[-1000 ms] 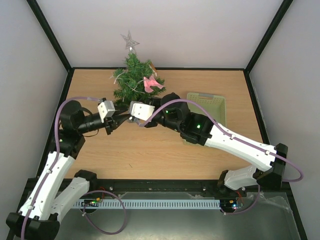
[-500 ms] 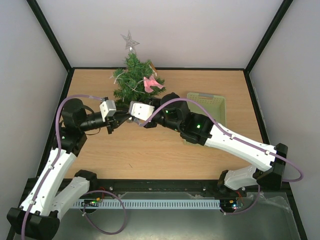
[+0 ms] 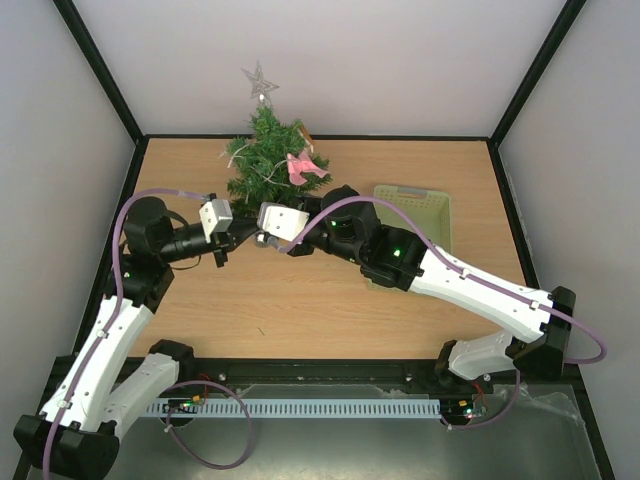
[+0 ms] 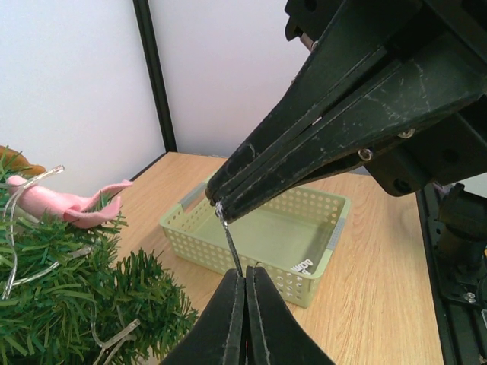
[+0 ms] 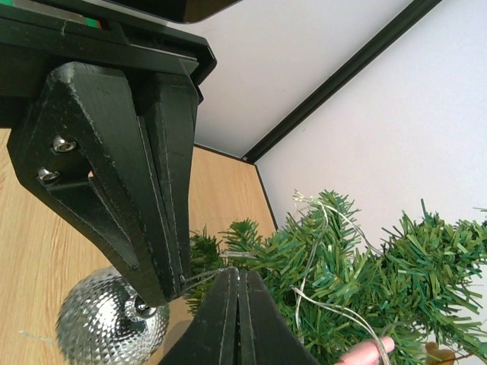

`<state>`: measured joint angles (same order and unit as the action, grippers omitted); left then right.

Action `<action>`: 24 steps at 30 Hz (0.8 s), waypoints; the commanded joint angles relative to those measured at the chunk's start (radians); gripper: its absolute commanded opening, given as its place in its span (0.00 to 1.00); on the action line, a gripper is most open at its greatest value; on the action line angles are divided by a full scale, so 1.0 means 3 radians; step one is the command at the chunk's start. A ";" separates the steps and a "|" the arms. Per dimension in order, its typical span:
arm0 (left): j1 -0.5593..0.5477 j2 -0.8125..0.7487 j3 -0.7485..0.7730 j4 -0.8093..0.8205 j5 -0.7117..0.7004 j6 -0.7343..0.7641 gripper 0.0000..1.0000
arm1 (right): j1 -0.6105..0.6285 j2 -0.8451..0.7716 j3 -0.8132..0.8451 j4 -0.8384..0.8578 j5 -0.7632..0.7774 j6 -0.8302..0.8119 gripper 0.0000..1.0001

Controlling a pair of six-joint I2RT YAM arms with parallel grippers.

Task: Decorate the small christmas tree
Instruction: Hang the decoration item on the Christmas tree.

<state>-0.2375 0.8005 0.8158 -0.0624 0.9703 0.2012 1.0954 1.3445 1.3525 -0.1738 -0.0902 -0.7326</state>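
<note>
— What's the room like?
— White walls (image 3: 350, 60), black frame posts (image 3: 100, 70), wooden table (image 3: 300, 300). On the left, the left gripper (image 4: 245, 277) is pinched tight on a thin wire hook (image 4: 230, 247).
— And the small christmas tree (image 3: 265, 160)?
— Just behind, at the table's back edge. The right gripper (image 5: 237, 277) clamps the same hook by a silver ball (image 5: 114, 323), with a pale green basket (image 3: 425, 215) to the right

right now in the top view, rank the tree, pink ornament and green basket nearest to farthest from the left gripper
From the left gripper, shut on a thin wire:
1. small christmas tree, just beyond it
2. pink ornament, on the tree's right side
3. pale green basket, far right
</note>
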 commanded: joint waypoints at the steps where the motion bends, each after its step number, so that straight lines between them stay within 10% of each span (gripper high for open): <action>1: 0.0010 -0.0001 0.0098 -0.0138 -0.0115 0.0187 0.02 | 0.0020 -0.0020 -0.0030 0.0063 0.0203 -0.0016 0.02; 24: 0.0310 0.0134 0.0183 -0.0165 -0.0236 0.0164 0.02 | -0.0199 0.0276 0.0053 0.0173 0.0243 -0.0053 0.02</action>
<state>-0.1829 0.8398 0.8391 -0.1116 0.8902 0.2401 1.0561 1.4014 1.3468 -0.1478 -0.0349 -0.7403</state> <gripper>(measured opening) 0.028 0.017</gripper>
